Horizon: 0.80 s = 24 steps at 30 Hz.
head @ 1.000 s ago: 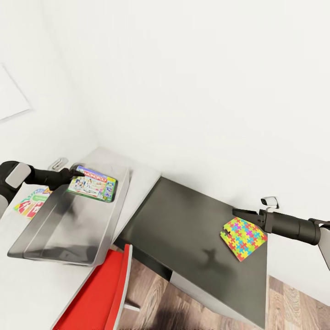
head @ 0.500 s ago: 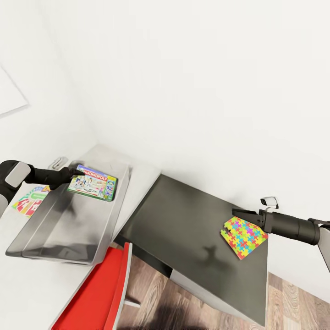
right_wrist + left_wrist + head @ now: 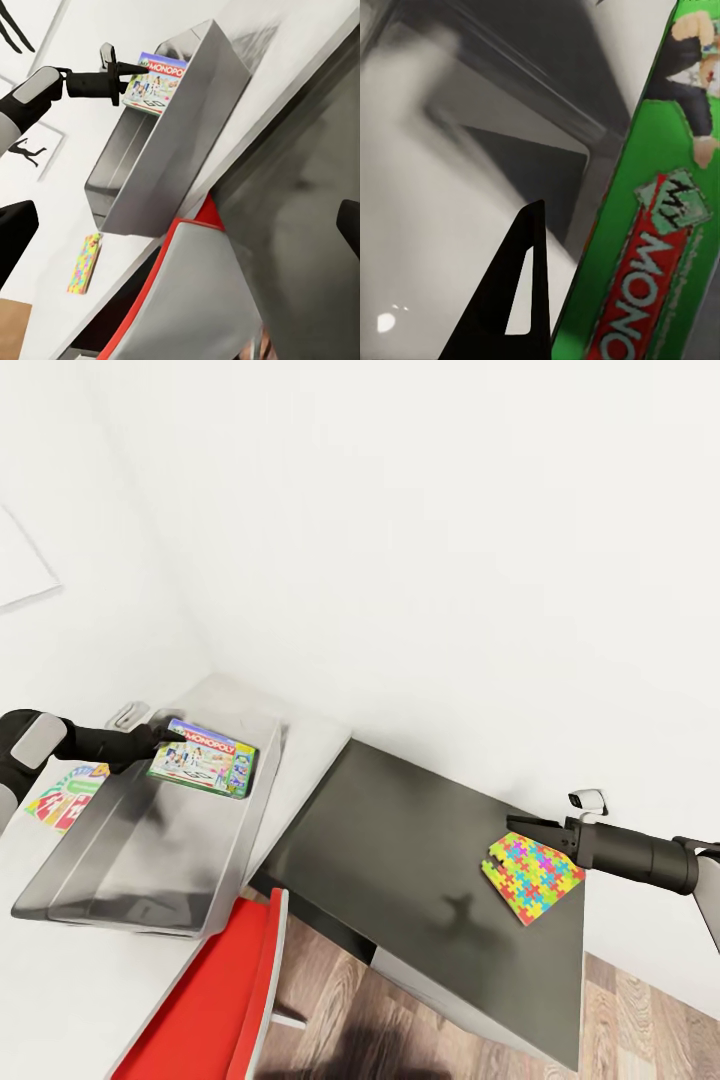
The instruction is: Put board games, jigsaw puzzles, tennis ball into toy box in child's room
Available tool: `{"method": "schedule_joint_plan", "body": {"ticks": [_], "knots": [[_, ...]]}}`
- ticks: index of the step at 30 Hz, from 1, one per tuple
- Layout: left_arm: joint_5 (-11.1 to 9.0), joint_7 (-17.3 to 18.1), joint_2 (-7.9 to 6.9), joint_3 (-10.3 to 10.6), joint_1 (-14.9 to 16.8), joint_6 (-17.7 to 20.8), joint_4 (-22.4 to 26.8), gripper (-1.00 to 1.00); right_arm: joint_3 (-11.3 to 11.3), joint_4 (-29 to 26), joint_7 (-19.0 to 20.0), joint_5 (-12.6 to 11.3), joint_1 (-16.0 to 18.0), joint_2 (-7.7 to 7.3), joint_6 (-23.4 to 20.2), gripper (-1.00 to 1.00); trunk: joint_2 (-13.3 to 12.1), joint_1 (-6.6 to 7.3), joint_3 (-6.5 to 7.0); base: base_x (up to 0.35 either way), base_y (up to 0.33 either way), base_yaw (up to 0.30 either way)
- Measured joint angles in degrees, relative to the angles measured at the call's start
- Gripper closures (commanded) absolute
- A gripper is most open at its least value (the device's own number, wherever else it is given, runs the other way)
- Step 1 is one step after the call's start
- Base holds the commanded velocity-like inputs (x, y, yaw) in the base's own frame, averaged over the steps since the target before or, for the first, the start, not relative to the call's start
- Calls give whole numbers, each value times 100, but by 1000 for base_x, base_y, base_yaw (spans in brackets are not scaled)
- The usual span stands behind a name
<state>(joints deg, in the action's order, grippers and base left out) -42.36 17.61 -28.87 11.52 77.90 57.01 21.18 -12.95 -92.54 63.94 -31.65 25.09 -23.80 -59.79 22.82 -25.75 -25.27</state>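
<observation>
White-walled room, pale grey-white table (image 3: 300,760). Light grey straight-walled toy box (image 3: 130,860) on top. Flat green Monopoly board game (image 3: 203,758) over far end, pinched at corner by left gripper (image 3: 160,737): stiff, light, best held by edge. Thin multicoloured jigsaw puzzle (image 3: 533,878), stiff, lying on dark surface below empty right gripper (image 3: 515,826).

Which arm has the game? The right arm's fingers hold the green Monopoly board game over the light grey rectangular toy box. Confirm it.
Not right. It is the left arm's fingers, not the right's, that hold the green Monopoly board game over the light grey rectangular toy box. The head view shows this.
</observation>
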Motion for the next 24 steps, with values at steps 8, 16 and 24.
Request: {"method": "schedule_joint_plan", "body": {"ticks": [8, 16, 24], "knots": [[1, 1, 0, 0, -1, -3, 0, 100, -8, 0, 0, 0, 0, 0, 0, -100, 0, 0, -2, 0, 0, 0], [0, 1, 1, 0, -2, -5, 0, 100, -17, 0, 0, 0, 0, -2, 0, -100, 0, 0, -8, 0, 0, 0], [3, 1, 0, 1, -4, -4, 0, 100, -20, 0, 0, 1, 0, -4, 0, -100, 0, 0, -50, 0, 0, 0]]}}
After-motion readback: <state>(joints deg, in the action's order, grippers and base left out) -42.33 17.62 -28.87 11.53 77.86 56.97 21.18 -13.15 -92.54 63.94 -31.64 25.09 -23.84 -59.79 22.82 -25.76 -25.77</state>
